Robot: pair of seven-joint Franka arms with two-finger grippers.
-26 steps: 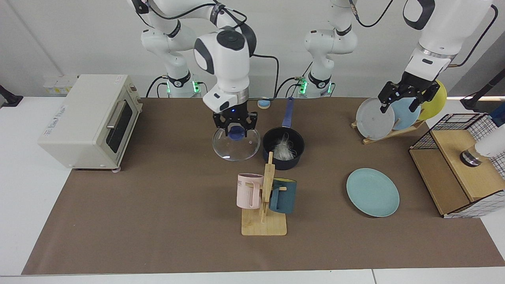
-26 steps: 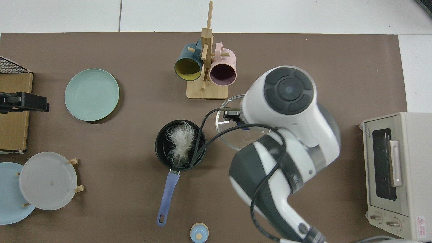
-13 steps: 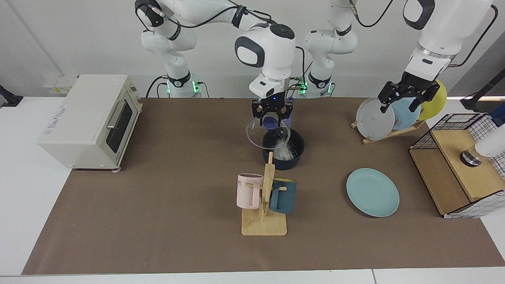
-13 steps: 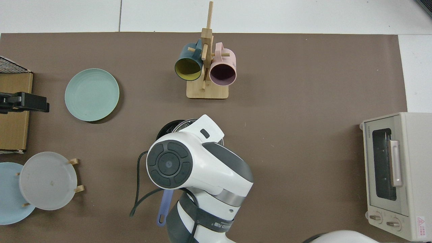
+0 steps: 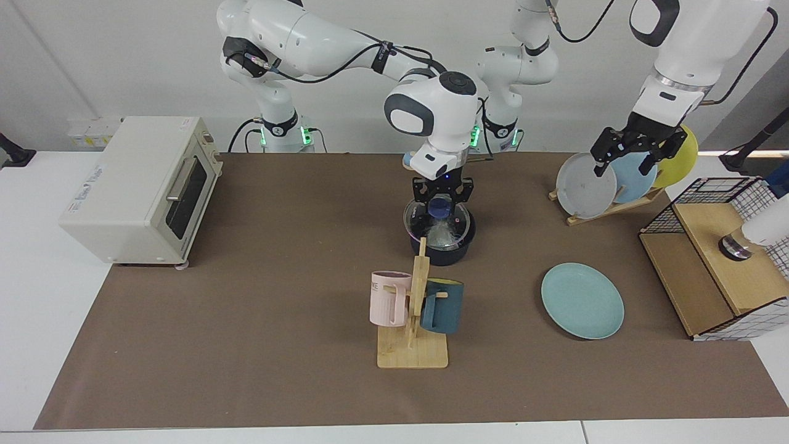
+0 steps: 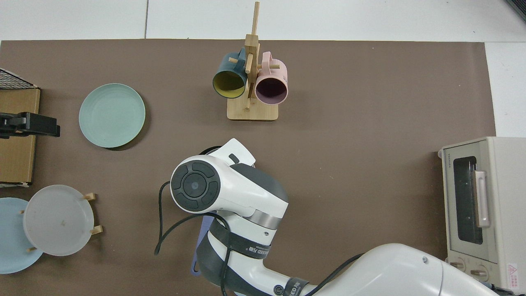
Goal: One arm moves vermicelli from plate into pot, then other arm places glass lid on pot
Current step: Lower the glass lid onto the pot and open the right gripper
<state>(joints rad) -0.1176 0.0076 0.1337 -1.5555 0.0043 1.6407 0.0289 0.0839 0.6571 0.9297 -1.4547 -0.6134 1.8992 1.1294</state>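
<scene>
in the facing view the right gripper is pinching the blue knob of the glass lid, its fingers closed tight on it, and the lid is sitting at or just above the rim of the pot directly under the claw; whether it is fully seated i cannot tell. the vermicelli is showing whitish through the glass below the claw, and the plate is lying bare well off to the side, so the noodle step is looking done. the risk here is the lid going down off-centre or tilted, so that it is catching the rim and sliding when the claw is letting go; a stray strand trapped under the rim could also be keeping it from sitting flat. the mug rack is standing just in front of the pot, close enough to be struck on the retreat. the left gripper is waiting up by the plate rack, its jaws fully apart and holding nothing. in the top view the right arm's wrist is covering the claw, lid and pot, so alignment is not checkable there; only the pot handle is peeking out beneath it, and the plate is lying well apart
</scene>
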